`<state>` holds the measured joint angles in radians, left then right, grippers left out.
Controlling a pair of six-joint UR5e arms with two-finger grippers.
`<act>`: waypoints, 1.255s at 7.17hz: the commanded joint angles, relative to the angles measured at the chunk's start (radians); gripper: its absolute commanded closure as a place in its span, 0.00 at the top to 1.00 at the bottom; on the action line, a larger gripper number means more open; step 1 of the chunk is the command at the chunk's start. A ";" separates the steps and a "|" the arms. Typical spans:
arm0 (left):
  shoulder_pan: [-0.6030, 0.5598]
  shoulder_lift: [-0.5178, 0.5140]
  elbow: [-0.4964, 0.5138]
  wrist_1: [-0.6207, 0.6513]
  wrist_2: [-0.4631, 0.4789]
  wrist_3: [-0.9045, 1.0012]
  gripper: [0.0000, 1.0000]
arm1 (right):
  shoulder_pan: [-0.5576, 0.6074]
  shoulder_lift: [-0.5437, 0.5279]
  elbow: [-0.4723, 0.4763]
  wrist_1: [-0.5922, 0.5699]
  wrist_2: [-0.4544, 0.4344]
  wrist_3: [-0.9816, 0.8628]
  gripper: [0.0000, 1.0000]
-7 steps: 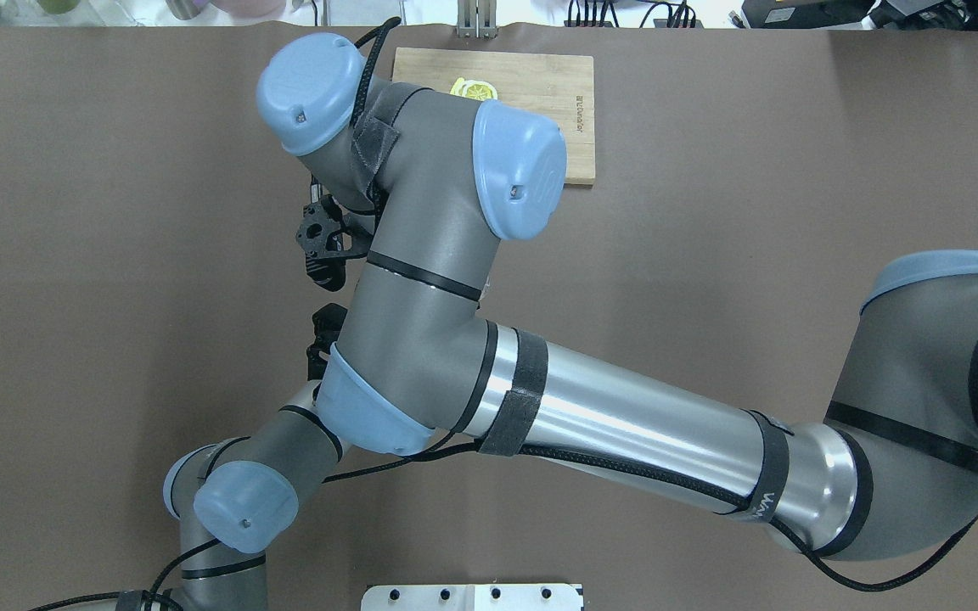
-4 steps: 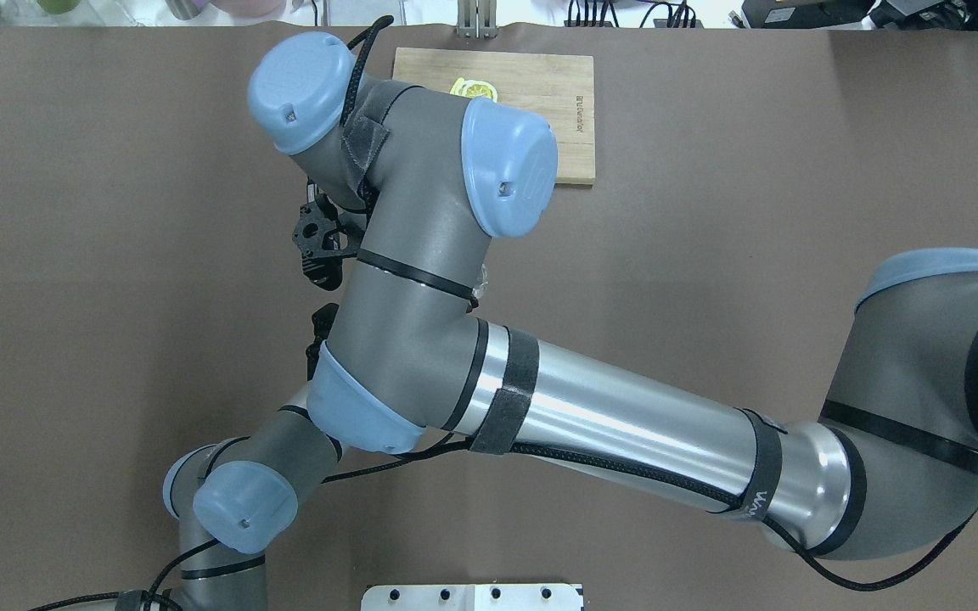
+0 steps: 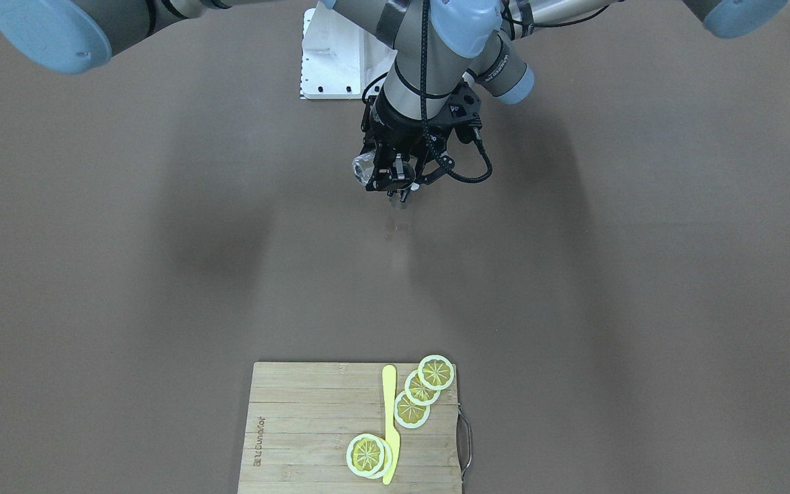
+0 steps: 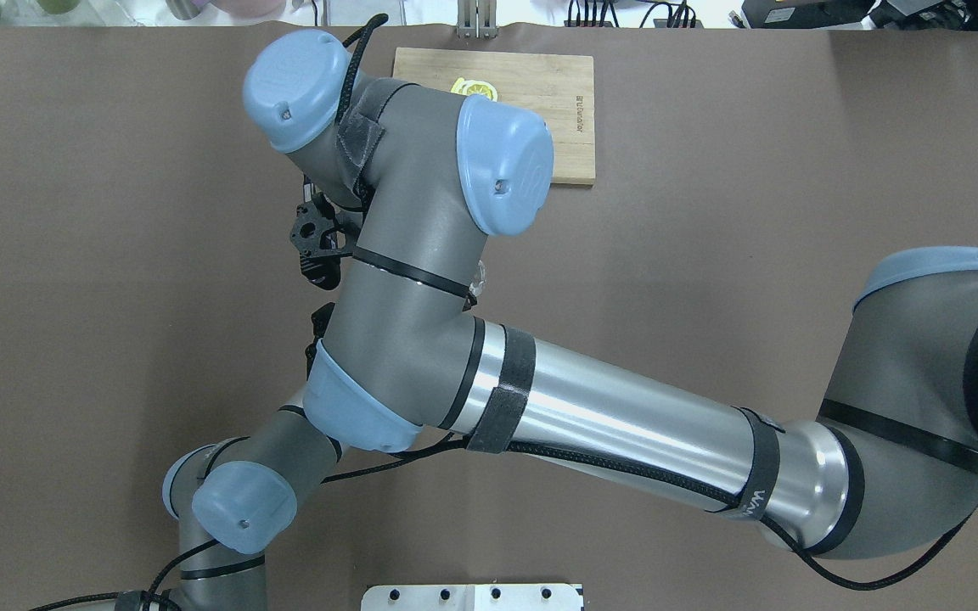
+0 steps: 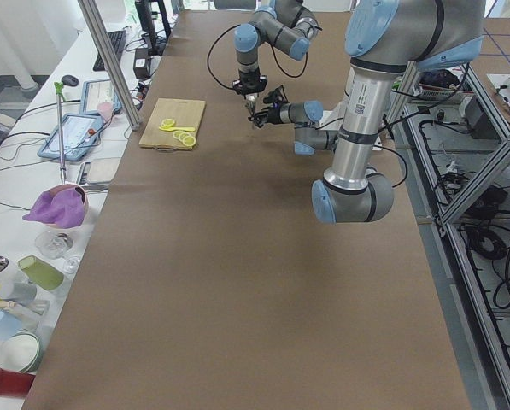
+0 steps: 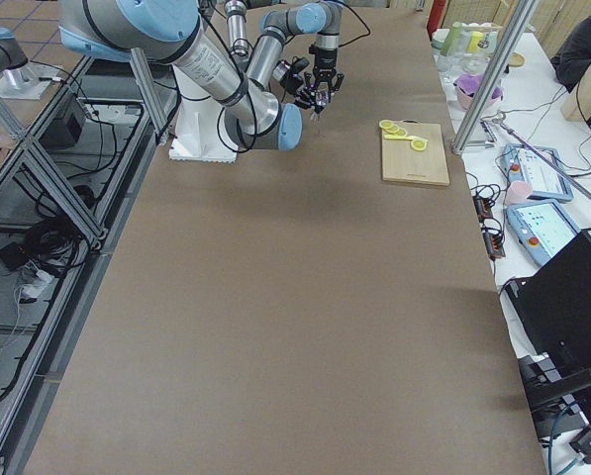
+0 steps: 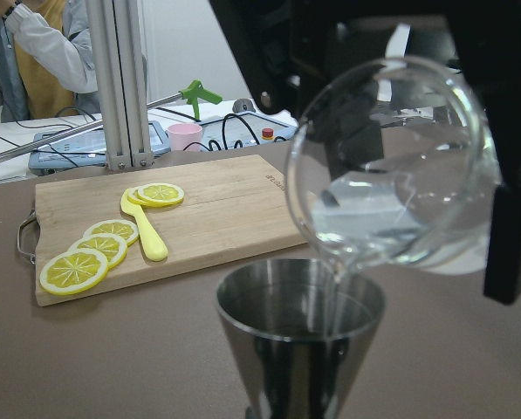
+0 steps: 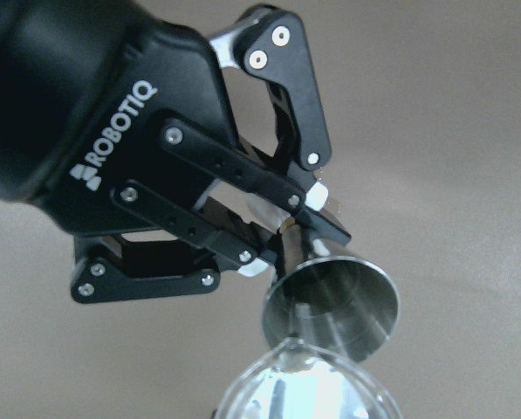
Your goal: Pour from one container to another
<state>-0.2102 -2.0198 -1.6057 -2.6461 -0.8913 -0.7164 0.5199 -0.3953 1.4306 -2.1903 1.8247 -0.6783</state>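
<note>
Only wrist views show left claw (image 8: 284, 229) clamping jigger (image 8: 334, 301), right claw (image 7: 398, 105) clamping jug (image 7: 400, 209).

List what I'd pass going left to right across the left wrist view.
board handle → nearest lemon slice → knife → metal cup → glass jug

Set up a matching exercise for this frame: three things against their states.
Things:
1. glass jug
2. steel cup
3. lemon slices

States:
a. underneath, catching the stream
b. lying flat on the wooden board
c. tilted, pouring clear liquid

Pairs: 1-c, 2-a, 3-b.
</note>
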 commanded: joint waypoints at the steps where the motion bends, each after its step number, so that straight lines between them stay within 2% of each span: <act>1: 0.000 0.001 0.000 0.000 0.000 0.000 0.00 | 0.005 -0.031 0.057 0.010 0.004 0.011 0.00; 5: 0.000 0.001 -0.005 0.000 0.000 0.000 0.00 | 0.023 -0.126 0.198 0.116 0.005 0.048 0.00; 7: 0.000 0.003 -0.005 0.000 0.000 0.000 0.00 | 0.061 -0.225 0.313 0.217 0.015 0.083 0.00; 9: 0.000 0.015 -0.008 -0.003 0.000 0.000 0.00 | 0.125 -0.345 0.414 0.334 0.077 0.155 0.00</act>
<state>-0.2102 -2.0140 -1.6117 -2.6475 -0.8912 -0.7164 0.6037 -0.6622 1.7767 -1.9264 1.8657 -0.5685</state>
